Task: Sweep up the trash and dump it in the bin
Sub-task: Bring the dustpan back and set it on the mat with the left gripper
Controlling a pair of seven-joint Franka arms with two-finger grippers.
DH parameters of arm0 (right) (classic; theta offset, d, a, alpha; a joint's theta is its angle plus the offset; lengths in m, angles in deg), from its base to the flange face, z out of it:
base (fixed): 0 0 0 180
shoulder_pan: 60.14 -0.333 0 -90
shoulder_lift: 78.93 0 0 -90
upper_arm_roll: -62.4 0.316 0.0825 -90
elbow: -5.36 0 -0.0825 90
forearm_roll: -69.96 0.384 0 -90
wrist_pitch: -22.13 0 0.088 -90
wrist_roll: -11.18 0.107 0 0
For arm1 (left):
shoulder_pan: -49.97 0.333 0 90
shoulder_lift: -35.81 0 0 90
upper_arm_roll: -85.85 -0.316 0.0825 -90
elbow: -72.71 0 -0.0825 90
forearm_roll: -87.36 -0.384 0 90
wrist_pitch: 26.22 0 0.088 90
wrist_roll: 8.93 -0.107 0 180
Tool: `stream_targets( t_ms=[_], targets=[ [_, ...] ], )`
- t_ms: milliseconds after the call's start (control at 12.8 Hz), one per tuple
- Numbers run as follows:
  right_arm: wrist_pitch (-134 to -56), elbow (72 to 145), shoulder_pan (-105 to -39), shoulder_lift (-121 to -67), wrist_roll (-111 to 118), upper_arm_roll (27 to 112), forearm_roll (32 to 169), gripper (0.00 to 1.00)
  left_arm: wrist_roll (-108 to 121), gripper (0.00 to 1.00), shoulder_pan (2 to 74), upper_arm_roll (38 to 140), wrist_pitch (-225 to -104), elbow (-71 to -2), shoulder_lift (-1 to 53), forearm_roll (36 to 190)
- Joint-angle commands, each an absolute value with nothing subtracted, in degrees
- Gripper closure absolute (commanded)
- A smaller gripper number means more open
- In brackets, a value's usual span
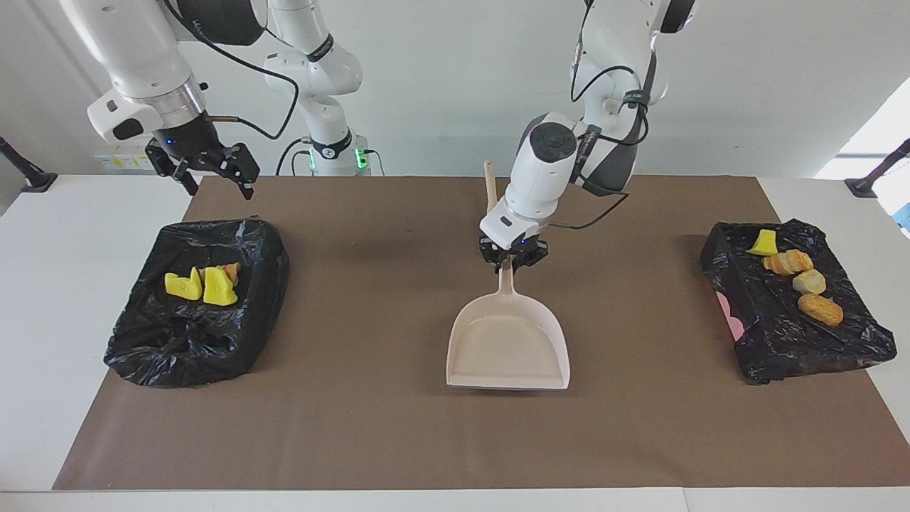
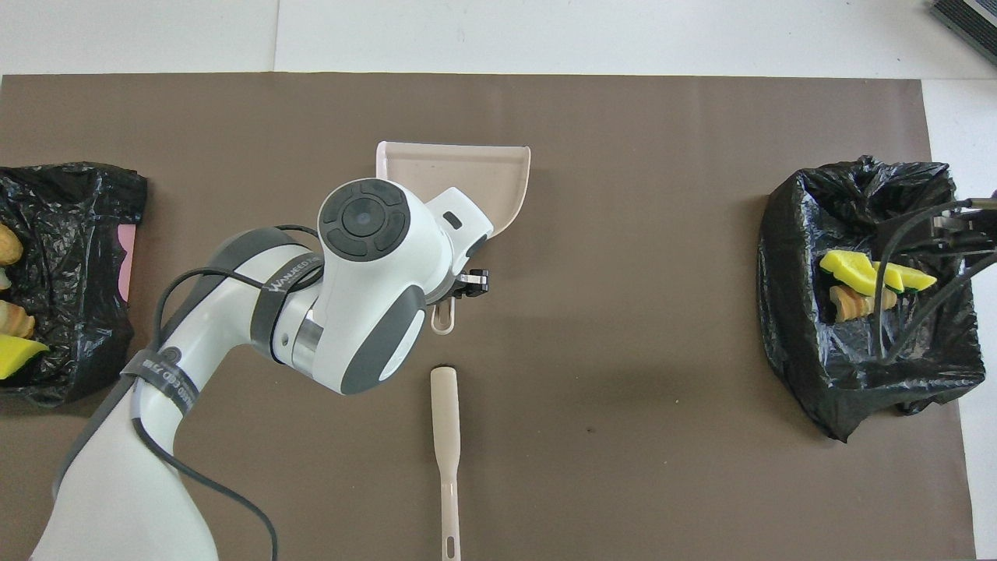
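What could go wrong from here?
1. The left gripper holds the dustpan only by its thin handle, so the pan may twist or slip when set down.
2. The brush lies just robot-side of the dustpan; the arm could knock it when it withdraws.
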State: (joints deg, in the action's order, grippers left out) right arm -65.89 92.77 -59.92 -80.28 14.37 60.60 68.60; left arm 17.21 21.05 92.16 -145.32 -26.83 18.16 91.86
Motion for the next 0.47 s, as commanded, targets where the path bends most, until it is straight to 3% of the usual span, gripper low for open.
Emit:
stream_targets(
  t_ms=[0,390],
  targets=[
    [-65.5,93.1,-59.6,-79.6,15.4,61.1,69.0,0.0,18.5,1.0,19.6,90.9,-145.5,-25.9,17.4,92.8],
    [-65.6,93.0,-59.6,-79.6,15.2,61.1,69.0,0.0,17.7,1.0,18.5,91.0,-150.1,-29.1,17.4,92.8]
  ],
)
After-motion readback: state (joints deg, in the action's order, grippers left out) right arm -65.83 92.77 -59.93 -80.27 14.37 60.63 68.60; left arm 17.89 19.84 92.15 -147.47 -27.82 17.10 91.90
